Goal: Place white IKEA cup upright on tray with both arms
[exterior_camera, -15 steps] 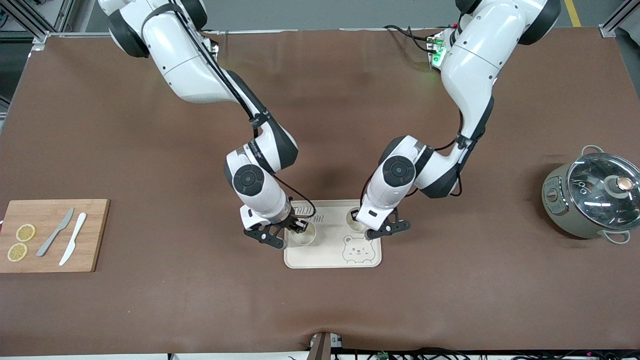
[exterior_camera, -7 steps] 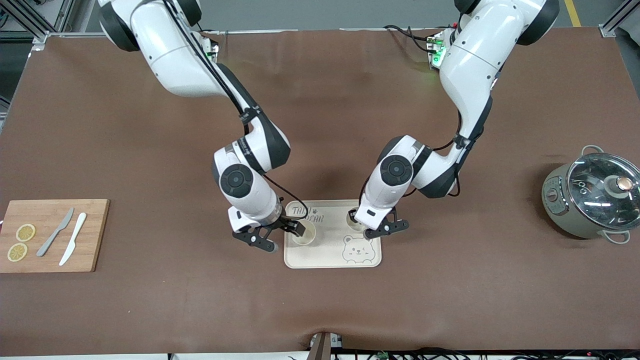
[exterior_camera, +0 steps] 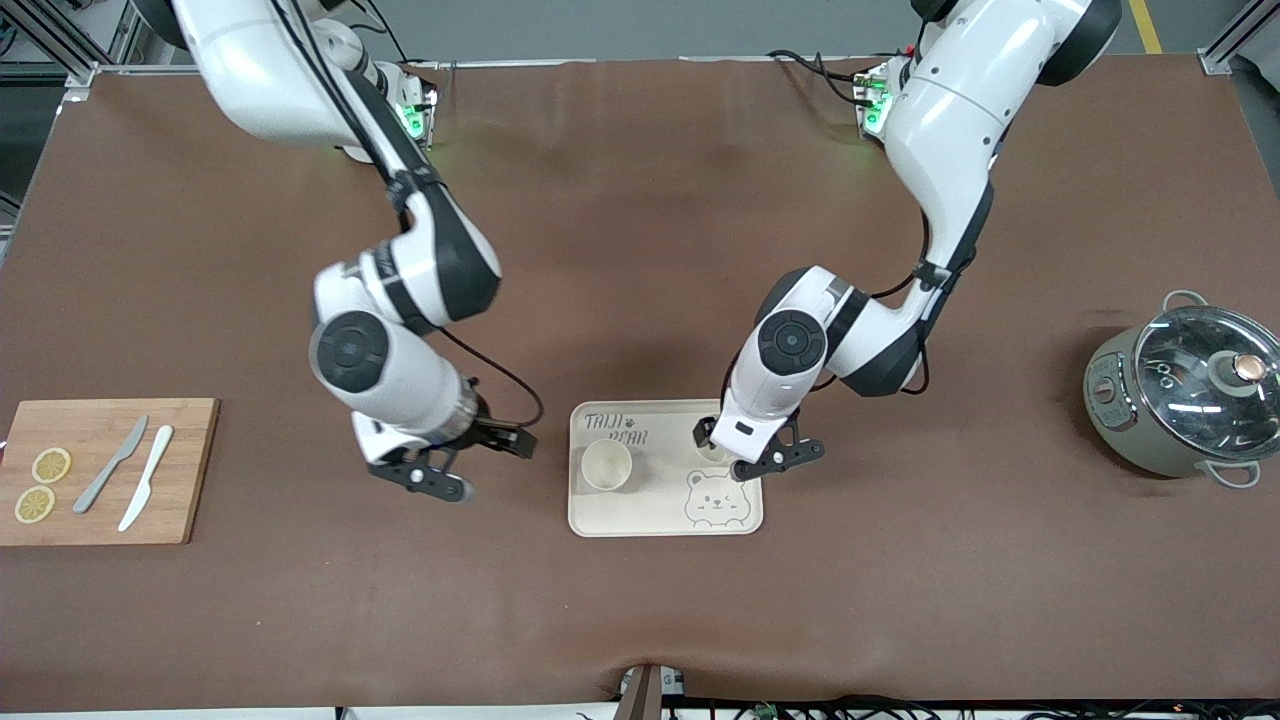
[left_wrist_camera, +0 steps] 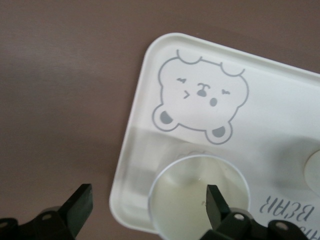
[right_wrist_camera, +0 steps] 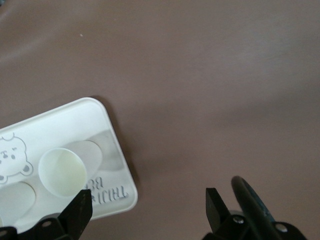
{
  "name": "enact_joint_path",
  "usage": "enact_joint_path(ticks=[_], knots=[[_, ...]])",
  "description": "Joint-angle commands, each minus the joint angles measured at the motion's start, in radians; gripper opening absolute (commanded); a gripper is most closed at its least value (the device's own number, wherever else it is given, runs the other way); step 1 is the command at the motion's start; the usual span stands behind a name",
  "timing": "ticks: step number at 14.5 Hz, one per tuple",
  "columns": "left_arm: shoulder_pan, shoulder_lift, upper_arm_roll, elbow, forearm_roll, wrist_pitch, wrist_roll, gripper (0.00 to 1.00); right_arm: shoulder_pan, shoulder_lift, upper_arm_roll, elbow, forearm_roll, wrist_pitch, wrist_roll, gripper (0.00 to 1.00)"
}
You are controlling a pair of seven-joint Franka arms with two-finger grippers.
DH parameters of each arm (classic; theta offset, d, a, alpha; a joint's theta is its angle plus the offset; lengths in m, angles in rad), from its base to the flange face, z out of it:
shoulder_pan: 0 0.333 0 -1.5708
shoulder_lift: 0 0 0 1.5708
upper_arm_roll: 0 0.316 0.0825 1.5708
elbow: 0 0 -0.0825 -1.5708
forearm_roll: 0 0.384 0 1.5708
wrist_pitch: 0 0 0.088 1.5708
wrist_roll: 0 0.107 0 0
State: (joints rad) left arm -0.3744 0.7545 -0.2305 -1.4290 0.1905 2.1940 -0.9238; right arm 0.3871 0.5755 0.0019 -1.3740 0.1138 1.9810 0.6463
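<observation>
The right gripper (exterior_camera: 465,464) has pulled off the tray (exterior_camera: 660,515), fingers spread wide, leaving one white cup (exterior_camera: 606,464) standing upright. The left gripper (exterior_camera: 757,452) is hovering wide open over the second cup (left_wrist_camera: 198,197) on the tray.

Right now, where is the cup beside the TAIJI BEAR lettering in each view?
Front view: cup on tray, toward the right arm's end.
Left wrist view: cup, a sliver at the picture's edge.
Right wrist view: cup beside the lettering.
Shared landmark: bear face.
</observation>
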Motion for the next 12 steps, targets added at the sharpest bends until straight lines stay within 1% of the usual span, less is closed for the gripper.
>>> enact_joint_path(ticks=[1,3,4,7,10,12], knots=[[-0.006,-0.018,-0.009,0.053,0.018,-0.134,-0.02,1.0,-0.069,-0.196,0.016,-0.166,0.012,-0.092,-0.101,1.0],[0.008,-0.067,-0.016,0.053,-0.006,-0.157,-0.017,1.0,-0.121,-0.299,0.013,-0.224,0.012,-0.155,-0.18,1.0],[0.014,-0.092,-0.016,0.051,-0.014,-0.189,-0.004,1.0,-0.151,-0.349,0.01,-0.255,0.01,-0.18,-0.236,1.0],[0.067,-0.15,-0.016,0.051,-0.06,-0.278,0.098,1.0,-0.256,-0.474,0.009,-0.35,-0.002,-0.195,-0.4,1.0],[0.136,-0.185,-0.013,0.051,-0.074,-0.319,0.187,1.0,-0.379,-0.548,0.007,-0.424,-0.01,-0.192,-0.568,1.0],[0.185,-0.21,-0.013,0.047,-0.071,-0.321,0.232,1.0,-0.456,-0.566,0.009,-0.439,-0.011,-0.195,-0.658,1.0]])
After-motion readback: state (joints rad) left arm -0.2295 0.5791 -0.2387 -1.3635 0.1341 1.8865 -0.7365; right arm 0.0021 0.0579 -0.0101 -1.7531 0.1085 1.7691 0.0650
